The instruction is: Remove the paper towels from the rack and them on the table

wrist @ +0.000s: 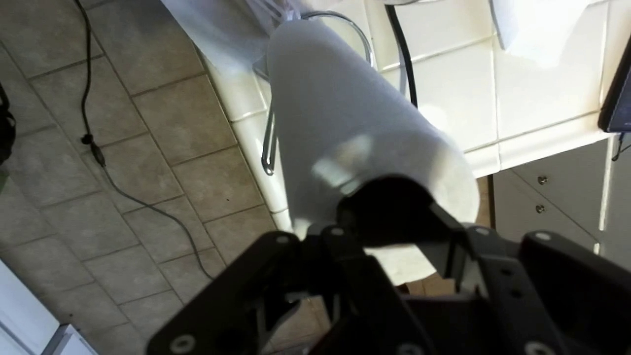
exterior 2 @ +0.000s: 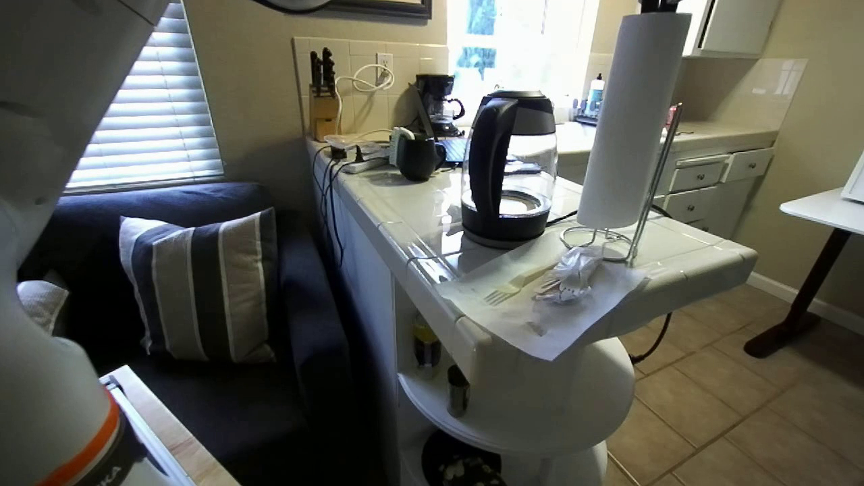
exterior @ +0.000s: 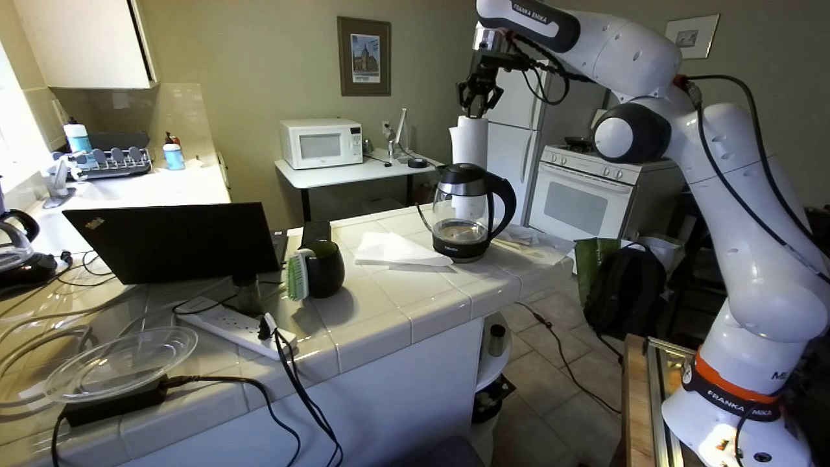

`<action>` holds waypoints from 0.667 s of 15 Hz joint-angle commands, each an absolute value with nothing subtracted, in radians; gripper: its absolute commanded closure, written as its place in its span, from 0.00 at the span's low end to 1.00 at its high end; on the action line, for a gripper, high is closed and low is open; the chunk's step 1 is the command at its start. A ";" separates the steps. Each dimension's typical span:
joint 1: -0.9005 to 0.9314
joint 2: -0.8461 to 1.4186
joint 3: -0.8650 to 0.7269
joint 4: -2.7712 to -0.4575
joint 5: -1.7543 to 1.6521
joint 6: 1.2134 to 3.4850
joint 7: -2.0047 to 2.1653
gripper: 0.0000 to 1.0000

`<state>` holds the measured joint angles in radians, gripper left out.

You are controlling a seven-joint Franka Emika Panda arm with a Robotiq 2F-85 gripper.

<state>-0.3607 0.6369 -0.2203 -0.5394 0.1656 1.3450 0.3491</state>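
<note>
Can see the claw (exterior: 476,115) at the top end of the paper towels (exterior 2: 634,121), parted in the wrist view with the dark core hole showing in the gap, but cannot tell any firm hold. Can place the paper towels on end above the base ring of the wire rack (exterior 2: 655,185) on the counter (exterior 2: 405,209), just beside the side rod, yet cannot tell about contact underneath. Can make out there a glass kettle (exterior 2: 493,158) near the rack, a white sheet (exterior 2: 567,331) bearing a pale fork (exterior 2: 518,283) and crumpled wrap (exterior 2: 577,273), plus a dark mug (exterior: 327,269) and laptop (exterior: 172,240) farther off.
</note>
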 commanded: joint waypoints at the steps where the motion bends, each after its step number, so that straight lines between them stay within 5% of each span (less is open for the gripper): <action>1: -0.354 0.610 -0.231 -0.517 0.149 1.289 0.373 0.38; 10: -0.377 0.546 -0.179 -0.483 0.098 1.215 0.414 0.38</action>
